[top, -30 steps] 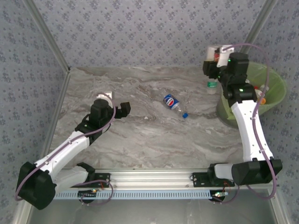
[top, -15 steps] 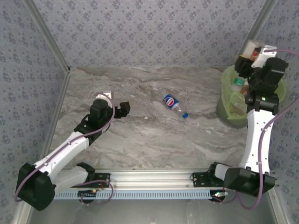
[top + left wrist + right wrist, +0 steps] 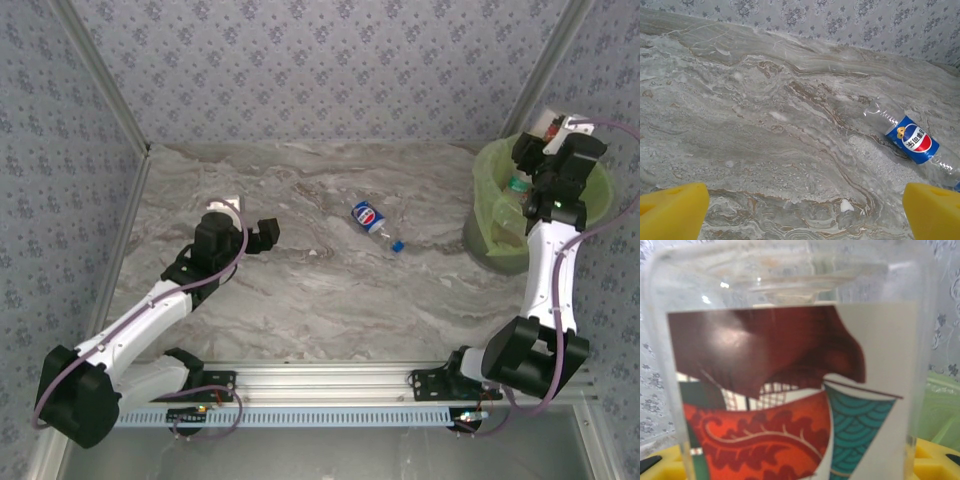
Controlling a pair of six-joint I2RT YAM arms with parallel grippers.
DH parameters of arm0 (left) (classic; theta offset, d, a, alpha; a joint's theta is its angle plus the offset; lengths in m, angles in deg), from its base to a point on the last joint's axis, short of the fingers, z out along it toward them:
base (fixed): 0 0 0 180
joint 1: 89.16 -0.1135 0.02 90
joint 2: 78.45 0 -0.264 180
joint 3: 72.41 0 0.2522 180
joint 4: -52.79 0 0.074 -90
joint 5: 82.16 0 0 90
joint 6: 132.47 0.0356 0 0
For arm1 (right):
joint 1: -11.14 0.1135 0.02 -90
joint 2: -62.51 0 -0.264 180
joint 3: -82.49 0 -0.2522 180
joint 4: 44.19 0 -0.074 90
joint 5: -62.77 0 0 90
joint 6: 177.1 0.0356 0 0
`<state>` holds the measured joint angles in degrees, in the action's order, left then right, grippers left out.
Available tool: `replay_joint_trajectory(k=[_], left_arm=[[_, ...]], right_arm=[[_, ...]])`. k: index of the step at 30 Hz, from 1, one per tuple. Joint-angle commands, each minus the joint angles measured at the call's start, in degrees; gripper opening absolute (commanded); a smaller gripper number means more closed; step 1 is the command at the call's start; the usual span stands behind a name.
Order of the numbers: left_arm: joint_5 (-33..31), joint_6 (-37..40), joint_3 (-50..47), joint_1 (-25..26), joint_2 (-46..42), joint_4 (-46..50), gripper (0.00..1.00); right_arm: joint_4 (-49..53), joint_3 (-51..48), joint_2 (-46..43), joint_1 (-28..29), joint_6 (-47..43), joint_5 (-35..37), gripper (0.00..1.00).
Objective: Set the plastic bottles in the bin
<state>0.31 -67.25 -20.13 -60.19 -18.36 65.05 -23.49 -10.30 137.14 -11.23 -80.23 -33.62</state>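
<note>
Overhead view: a marbled grey bench (image 3: 330,290) walled by patterned panels. The bin (image 3: 600,200), lined with a light-green bag, stands at the upper right of the frame, at the bench's right edge.

The right pincer (image 3: 548,132) is raised over the bin's far rim and is closed on a brown-labelled bottle (image 3: 557,121). In the right wrist view this bottle (image 3: 790,390) stands very close to the lens. It has a clear wall and a label of brown, red, teal and white, and the yellow fingers (image 3: 936,456) show at the lower corners on either side of it. Whether the bottle is directly above the bin's opening or just behind the rim cannot be told from this angle.

Inside the bin lie further bottles.

A blue-labelled bottle (image 3: 368,218) lies on its side near the centre of the bench, cap toward the lower right. In the left wrist view it (image 3: 912,143) is at the right edge of the frame.

The left pincer (image 3: 262,232) sits left of centre, raised over the bench and well apart from that bottle. Its jaws are spread wide and hold nothing, the yellow fingertips (image 3: 672,212) at the lower corners of the left wrist view.
</note>
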Motion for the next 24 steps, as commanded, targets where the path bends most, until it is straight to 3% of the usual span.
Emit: replay_joint_trajectory(k=[1, 4, 6, 7, 8, 13, 16, 24], left_arm=[[-1.09, -0.53, -0.34, -0.22, -0.58, -0.61, 0.99], [-1.19, -0.8, -0.57, -0.21, -0.59, -0.7, 0.99], [-1.24, -0.89, -0.64, -0.23, -0.51, -0.68, 0.99], [-1.35, -0.89, -0.67, -0.22, -0.51, -0.7, 0.99], [-1.4, -0.85, -0.64, -0.18, -0.51, -0.68, 0.99], [-1.74, -0.36, -0.51, -0.22, -0.34, -0.17, 0.99], [-2.01, -0.69, -0.88, -0.22, -0.16, -0.6, 0.99], [-1.92, -0.47, -0.77, -0.2, 0.37, -0.72, 0.99]], right_arm=[[-5.18, -1.31, 0.69, -0.22, -0.52, 1.89, 0.08], [-2.15, -1.01, 2.38, -0.58, -0.26, 1.18, 0.17], [1.13, -0.55, 3.27, -0.59, 0.39, 0.65, 0.37], [2.31, -0.38, 3.65, -0.64, 0.83, 0.87, 0.56], [3.45, -0.01, 3.99, -0.64, 1.34, 1.5, 0.63], [9.22, 3.77, 4.39, -0.66, 1.74, 2.44, 0.78], [10.29, 4.68, 3.8, -0.59, 2.94, 3.1, 0.97], [11.28, 5.8, 2.28, 1.68, 3.2, 4.16, 0.99]])
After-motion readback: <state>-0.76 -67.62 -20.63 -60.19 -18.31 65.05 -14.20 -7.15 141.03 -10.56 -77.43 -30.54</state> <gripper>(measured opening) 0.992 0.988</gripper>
